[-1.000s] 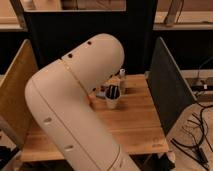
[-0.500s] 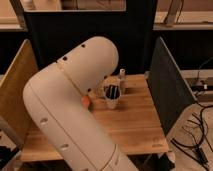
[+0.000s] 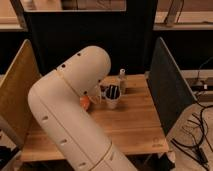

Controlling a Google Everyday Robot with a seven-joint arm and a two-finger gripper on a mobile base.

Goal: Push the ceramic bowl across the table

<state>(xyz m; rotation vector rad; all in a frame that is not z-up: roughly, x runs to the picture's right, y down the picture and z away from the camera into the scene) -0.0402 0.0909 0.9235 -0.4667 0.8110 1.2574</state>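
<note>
**Arm hides most of the bowl**

Your white arm (image 3: 65, 117) fills the left half of the view and covers much of the table (image 3: 132, 125). Only an orange sliver of the bowl (image 3: 84, 102) shows at the arm's edge, on the table left of the cup (image 3: 112, 101). A bottle (image 3: 122, 80) stands just behind the cup. The gripper (image 3: 103, 92) is a pale shape between arm and cup; you cannot tell whether it is open or holding anything.

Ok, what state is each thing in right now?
ceramic bowl: upright on the table, mostly hidden behind the arm.
white cup: upright, dark contents inside.
small bottle: standing upright behind the cup.
gripper: low beside the bowl, largely hidden by the arm.
</note>
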